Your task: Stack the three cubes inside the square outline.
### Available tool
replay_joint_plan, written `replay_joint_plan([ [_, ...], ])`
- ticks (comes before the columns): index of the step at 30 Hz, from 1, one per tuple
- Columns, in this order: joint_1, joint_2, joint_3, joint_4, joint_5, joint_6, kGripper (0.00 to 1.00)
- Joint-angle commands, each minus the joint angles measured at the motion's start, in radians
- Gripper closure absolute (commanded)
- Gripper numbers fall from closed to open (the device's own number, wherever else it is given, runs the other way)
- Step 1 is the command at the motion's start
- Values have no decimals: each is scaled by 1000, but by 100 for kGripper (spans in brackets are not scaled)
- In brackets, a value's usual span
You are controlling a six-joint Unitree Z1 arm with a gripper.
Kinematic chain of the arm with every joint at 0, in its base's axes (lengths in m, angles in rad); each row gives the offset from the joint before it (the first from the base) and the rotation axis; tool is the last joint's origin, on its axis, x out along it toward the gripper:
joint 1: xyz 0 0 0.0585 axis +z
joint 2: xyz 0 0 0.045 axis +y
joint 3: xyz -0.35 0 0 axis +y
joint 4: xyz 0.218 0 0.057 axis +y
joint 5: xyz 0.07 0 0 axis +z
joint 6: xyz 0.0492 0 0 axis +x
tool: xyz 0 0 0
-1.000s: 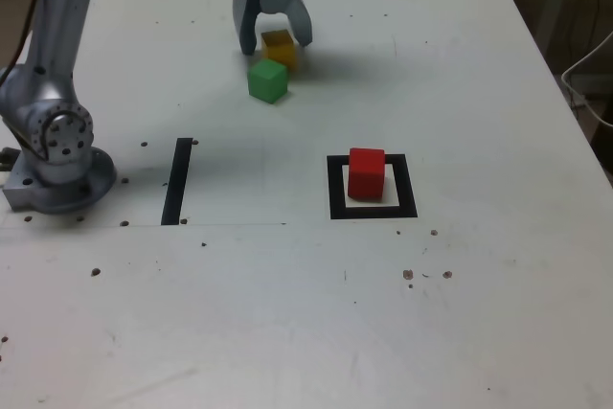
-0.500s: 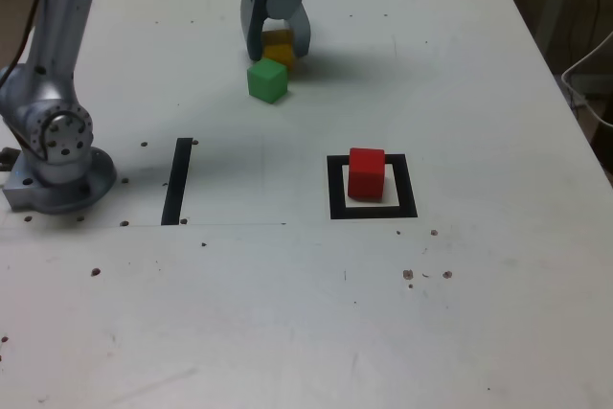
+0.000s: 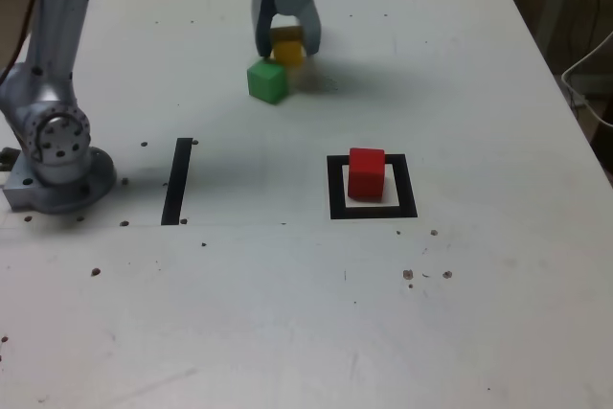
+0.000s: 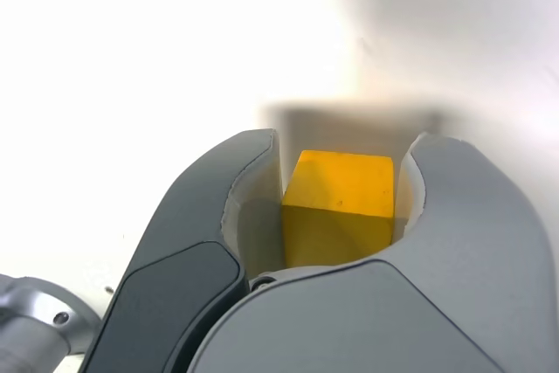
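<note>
While the red cube (image 3: 366, 172) already stands inside the square outline (image 3: 374, 209) in the exterior view, toward that view's right and nearer the camera, the stack on it is not yet begun. Farther back on the tabletop (image 3: 460, 313), the hand (image 3: 287, 48) is clenched on the yellow cube (image 3: 287, 50), one jaw on each side of it. Whether that cube is clear of the surface I cannot tell for certain, though a soft shadow beside it suggests it may be just lifted. Just beside the yellow cube, on its near side toward the view's left, the green cube (image 3: 267, 80) sits alone, untouched. A straight black strip (image 3: 177, 180) lies well apart from the outline, near the arm's base (image 3: 57, 174), and plays no part. From the wrist view, the hand (image 4: 341, 207) has both jaws pressed against opposite faces of the yellow cube (image 4: 339, 207), which fills the gap between them, with only bright, washed-out tabletop beyond. By my judgement one cube of three is placed and a second is in hand; carrying the yellow one onto the red and then fetching the green remain.
</note>
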Motion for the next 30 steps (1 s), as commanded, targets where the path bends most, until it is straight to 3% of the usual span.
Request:
replay_joint_plan([
  [1, -38, -34, -6, 14, 3, -11, 60],
  [19, -427, -93, -52, 161, 31, -216, 59],
  [30, -611, -75, -141, 272, -7, -381, 59],
])
